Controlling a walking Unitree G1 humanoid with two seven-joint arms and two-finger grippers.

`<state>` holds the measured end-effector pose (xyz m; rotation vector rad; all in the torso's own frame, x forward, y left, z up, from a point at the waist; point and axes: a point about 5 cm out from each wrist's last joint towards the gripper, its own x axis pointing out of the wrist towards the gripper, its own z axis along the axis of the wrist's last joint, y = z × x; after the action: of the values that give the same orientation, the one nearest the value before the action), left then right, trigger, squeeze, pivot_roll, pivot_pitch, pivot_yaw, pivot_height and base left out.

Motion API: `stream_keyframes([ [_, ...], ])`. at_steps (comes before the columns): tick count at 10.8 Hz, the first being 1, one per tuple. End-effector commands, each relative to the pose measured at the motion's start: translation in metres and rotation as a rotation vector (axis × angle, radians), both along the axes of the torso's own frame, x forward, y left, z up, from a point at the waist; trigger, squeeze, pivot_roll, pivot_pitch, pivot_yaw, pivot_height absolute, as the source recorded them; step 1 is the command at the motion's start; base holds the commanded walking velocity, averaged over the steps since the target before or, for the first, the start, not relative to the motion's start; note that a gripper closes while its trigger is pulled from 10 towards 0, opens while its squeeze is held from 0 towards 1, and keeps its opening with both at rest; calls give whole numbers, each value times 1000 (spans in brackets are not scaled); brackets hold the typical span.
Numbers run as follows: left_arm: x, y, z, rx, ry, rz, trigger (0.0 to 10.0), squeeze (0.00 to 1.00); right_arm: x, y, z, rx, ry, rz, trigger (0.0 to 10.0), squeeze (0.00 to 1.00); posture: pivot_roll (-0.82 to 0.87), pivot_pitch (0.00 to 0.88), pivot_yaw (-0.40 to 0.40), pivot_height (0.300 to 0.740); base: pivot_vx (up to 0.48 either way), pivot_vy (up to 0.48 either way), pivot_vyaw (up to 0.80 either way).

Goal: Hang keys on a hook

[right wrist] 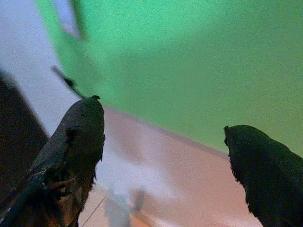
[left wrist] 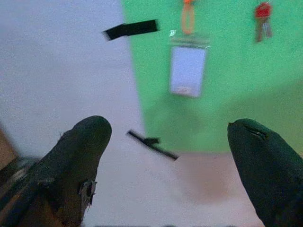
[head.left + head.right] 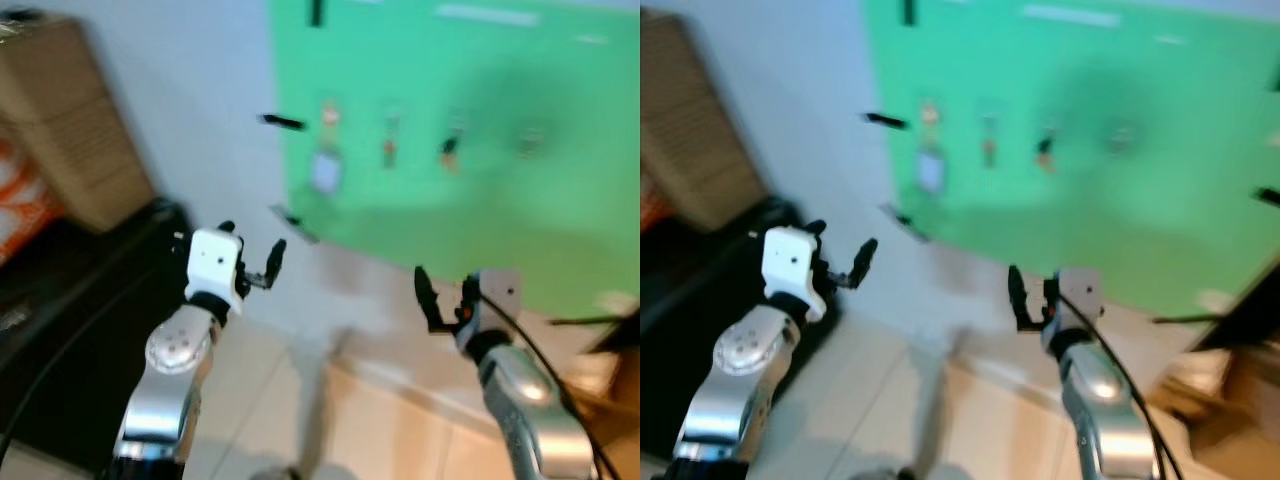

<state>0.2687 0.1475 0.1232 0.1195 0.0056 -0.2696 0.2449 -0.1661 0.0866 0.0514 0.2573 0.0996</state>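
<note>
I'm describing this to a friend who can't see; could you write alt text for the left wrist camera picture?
Two black fingers of the robot's left gripper stand wide open, empty, facing a green board on a pale wall. On the board hang a clear badge holder on an orange strap and red-topped keys.

No readable text, labels, brands or numbers anywhere. Blurred throughout. Badge holder [image 2: 188, 70] hanging on the green board [image 2: 227, 104], too soft to show any print. Red-topped keys [image 2: 262, 21] beside it, no legible marking. Cardboard box [image 3: 70, 120] at the robot's left, plain as far as can be told.
</note>
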Motion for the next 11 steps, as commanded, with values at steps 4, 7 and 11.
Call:
stream_keyframes([
  [4,-2,1,-1,-9,4,7,10000,537,4,7,4,26,-5,52,10000,0,-62,0,-4,740,127,0,800],
  [7,-3,1,-2,-12,8,11,10000,553,2,5,3,19,1,59,10000,0,-69,0,-1,740,301,0,800],
  [11,0,2,-2,-19,9,19,10000,561,4,4,3,-8,-5,52,10000,0,-69,0,1,740,340,0,533],
])
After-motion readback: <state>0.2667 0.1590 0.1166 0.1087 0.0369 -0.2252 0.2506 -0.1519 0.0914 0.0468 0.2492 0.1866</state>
